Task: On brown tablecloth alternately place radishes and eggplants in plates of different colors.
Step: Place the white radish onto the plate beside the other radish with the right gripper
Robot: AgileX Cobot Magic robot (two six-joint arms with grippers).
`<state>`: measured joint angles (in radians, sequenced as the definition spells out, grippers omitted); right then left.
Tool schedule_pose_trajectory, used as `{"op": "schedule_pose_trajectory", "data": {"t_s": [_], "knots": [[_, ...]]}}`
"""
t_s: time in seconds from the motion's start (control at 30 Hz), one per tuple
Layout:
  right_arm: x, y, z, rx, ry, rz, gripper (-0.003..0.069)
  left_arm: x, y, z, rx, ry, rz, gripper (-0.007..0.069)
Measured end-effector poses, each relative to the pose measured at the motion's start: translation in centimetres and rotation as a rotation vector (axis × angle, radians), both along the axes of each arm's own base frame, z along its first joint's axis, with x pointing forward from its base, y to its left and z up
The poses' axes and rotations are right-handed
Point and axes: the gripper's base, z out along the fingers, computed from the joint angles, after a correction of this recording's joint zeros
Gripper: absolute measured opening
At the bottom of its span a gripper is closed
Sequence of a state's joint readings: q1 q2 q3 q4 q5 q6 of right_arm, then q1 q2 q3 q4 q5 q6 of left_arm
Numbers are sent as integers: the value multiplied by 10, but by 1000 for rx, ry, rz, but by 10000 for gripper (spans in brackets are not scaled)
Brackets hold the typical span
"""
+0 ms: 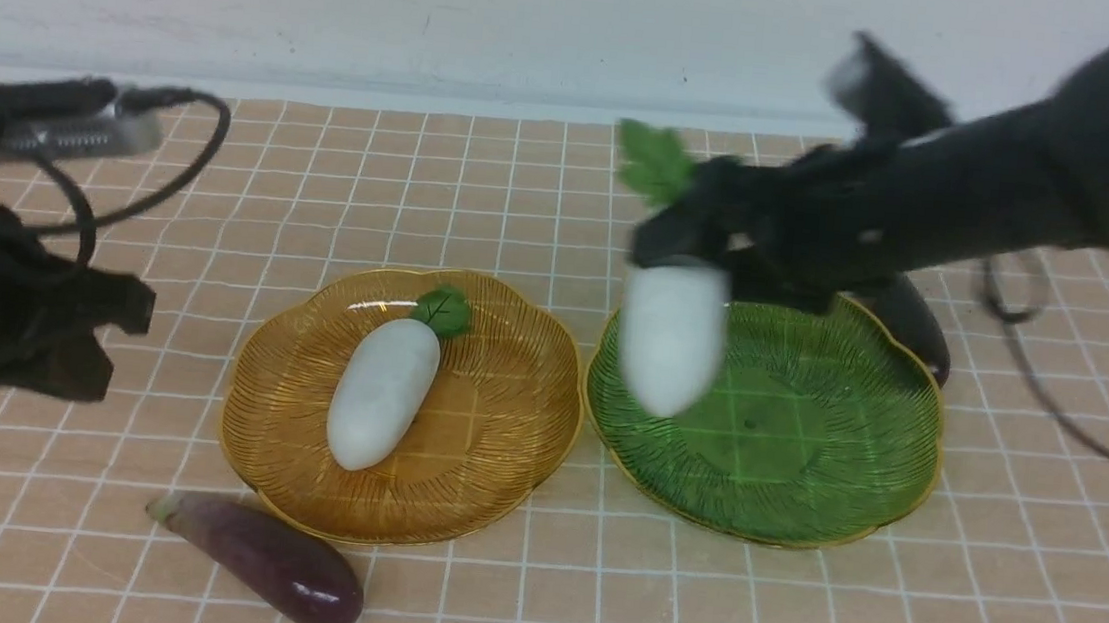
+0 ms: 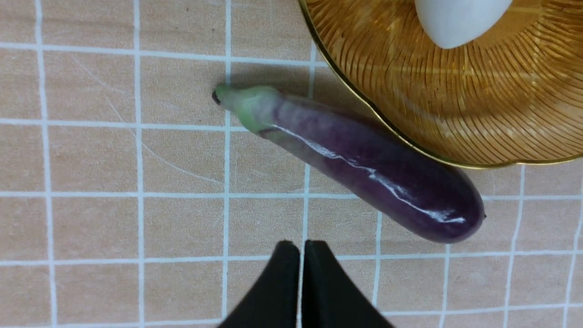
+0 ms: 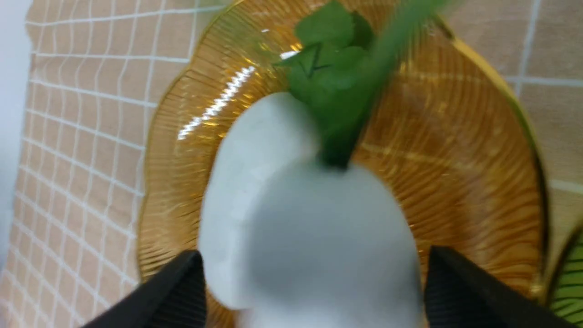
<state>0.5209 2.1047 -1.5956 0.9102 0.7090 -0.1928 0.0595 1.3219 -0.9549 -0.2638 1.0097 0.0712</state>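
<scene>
Right gripper (image 1: 684,263) first: it had its two black fingers (image 3: 464,296) spread around a white radish (image 1: 672,347), gripping it near the top, so the green leaves (image 1: 655,163) stuck up above the fingers and the blunt end hung down. The whole arm and the radish looked smeared with motion. Directly beneath the gripper lay the green plate (image 1: 804,444), and the radish hung over that plate's left edge; whether its tip touched the glass I could not tell. To the gripper's left, and a little nearer the robot, sat the amber plate (image 1: 497,397), almost touching the green one. A second radish (image 1: 385,392) lay flat in it, leaves pointing away from the robot. Under the arm behind the gripper, just past the green plate's far right rim, a dark rounded shape (image 1: 919,333) showed, too hidden to name.

Over on the left, the left gripper (image 2: 300,246) hovered low over the brown tablecloth (image 2: 91,159) with its fingers pressed together, tip to tip. Just ahead of its tips an eggplant (image 2: 364,173) lay on the cloth, close against the amber plate's near rim.
</scene>
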Motion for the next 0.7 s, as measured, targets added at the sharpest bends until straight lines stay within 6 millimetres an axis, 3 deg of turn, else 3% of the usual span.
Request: {"op": "schedule_pose_trajectory", "data": {"t_s": [0.13,0.43,0.53,0.7], "knots": [[-1,3,6,11,17,38,626,-1,0,0,-7,11,16,-3],[-9,1,10,-3,82,131,629,-3,-1,-1,-29,51,76,43],[-11,-15,24,-32,100,186,582,0,0,-5,-40,73,110,113],[-14,-55,73,-203,56,238,454,11,0,-21,-66,147,218,307]]}}
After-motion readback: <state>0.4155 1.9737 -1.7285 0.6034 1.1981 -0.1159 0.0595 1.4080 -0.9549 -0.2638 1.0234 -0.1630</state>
